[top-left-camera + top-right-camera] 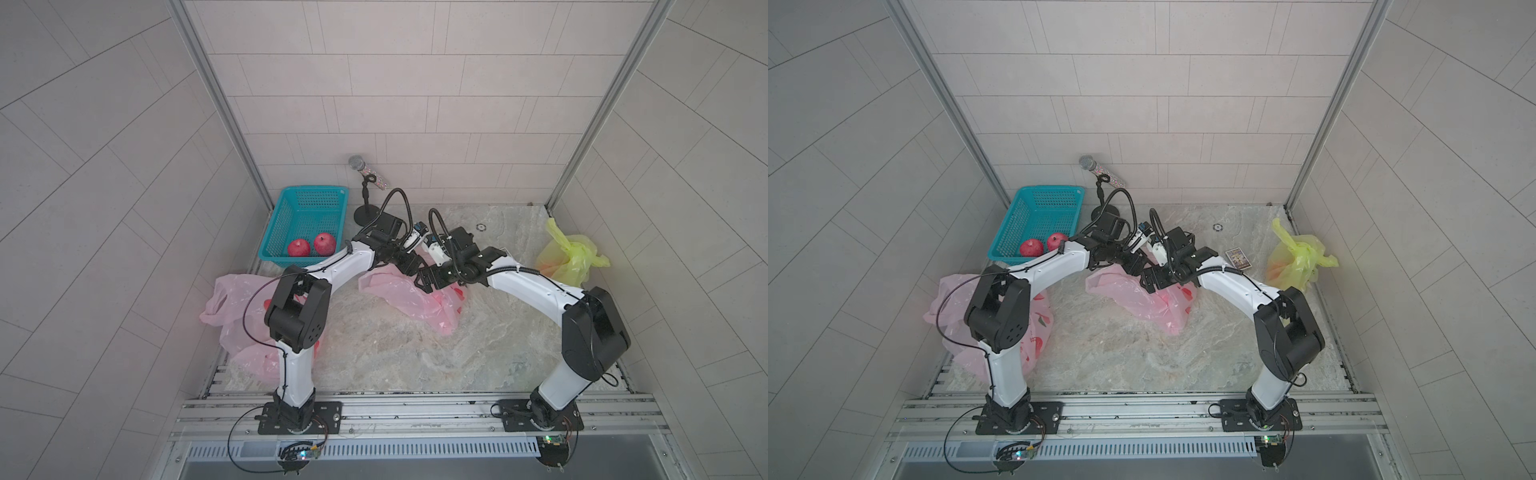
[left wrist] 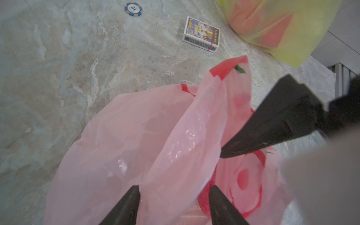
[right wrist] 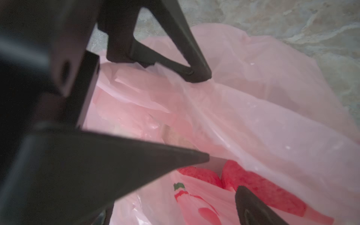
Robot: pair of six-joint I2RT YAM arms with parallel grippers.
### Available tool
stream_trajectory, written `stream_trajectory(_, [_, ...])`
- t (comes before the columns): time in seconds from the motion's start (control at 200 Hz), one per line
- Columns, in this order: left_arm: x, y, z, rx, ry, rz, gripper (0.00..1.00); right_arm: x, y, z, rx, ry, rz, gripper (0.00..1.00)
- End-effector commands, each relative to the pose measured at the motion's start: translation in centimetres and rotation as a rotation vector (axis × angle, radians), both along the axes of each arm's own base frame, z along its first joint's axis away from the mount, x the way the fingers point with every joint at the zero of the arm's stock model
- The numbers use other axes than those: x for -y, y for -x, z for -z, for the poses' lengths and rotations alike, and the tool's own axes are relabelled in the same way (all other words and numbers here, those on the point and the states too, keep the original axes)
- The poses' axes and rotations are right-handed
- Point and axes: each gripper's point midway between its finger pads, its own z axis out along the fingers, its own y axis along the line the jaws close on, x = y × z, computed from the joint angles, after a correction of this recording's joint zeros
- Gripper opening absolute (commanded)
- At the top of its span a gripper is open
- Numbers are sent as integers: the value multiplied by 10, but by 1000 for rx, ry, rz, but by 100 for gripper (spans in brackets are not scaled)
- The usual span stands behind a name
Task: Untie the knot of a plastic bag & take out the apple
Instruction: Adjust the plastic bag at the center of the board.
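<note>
The L claw (image 2: 174,192) points down at the pink bag (image 1: 399,291) in the middle of the table (image 1: 395,353). Its two black fingers (image 2: 126,206) stand part way apart w/ a fold of the bag between them. The view is so close that I can't tell if they pinch the fold or just sit around it. The R claw (image 3: 223,173) is right beside the L one, nose to nose over the same bag. Its fingers are spread wide & hold nothing. One R finger tip pokes into the bag's mouth. The apple (image 3: 261,185) is inside the pink bag, red & round, just past the R claw's tips. Past the bag, a small card box (image 2: 201,34) & a round blue chip (image 2: 133,9) lie on the table, apart from each other. A yellow bag (image 1: 569,257), bunched at the top, sits near the far R corner w/ something reddish inside. In the far L corner is a blue-green basket (image 1: 307,199) w/ two red apples (image 1: 311,246) side by side. A mic (image 1: 357,163) on a stand is just beside the basket. A second pink bag (image 1: 232,307) lies at the L edge, partly under the L arm (image 1: 299,307).
</note>
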Motion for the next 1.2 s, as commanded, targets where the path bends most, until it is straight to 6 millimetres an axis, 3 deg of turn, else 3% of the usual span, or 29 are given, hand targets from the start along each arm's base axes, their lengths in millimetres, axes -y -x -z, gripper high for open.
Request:
stream_trajectory(0.0, [-3, -16, 3, 41, -55, -47, 35, 8, 1, 16, 3, 73, 5, 93])
stream_trajectory(0.08, [-6, -29, 5, 40, -64, -111, 17, 12, 7, 27, -33, 92, 7, 83])
stream_trajectory(0.155, [-11, -46, 6, 15, -53, -193, 8, 15, 18, 39, -83, 104, 0, 74])
stream_trajectory(0.295, [-30, -73, 3, -51, -14, -368, 0, 30, 45, 45, -127, 112, 13, 38])
stream_trajectory(0.4, [-50, -88, -2, -92, 42, -506, 0, 41, 69, 37, -163, 106, 26, 20])
stream_trajectory(0.53, [-83, -98, 1, -163, 127, -699, 0, 58, 95, 29, -182, 100, 59, 14])
stream_trajectory(0.66, [-118, -98, 14, -248, 227, -889, 0, 79, 112, 45, -204, 150, 101, 10])
stream_trajectory(0.881, [-172, -89, 30, -327, 390, -1146, 0, 113, 114, 68, -228, 221, 233, 0])
stream_trajectory(0.996, [-197, -83, 33, -314, 451, -1249, 0, 131, 110, 79, -231, 248, 338, 0])
stream_trajectory(1.106, [-205, -78, 29, -285, 491, -1293, 0, 143, 109, 93, -270, 264, 417, 0])
stream_trajectory(1.196, [-209, -74, 30, -267, 532, -1313, 0, 146, 115, 108, -313, 248, 442, 12])
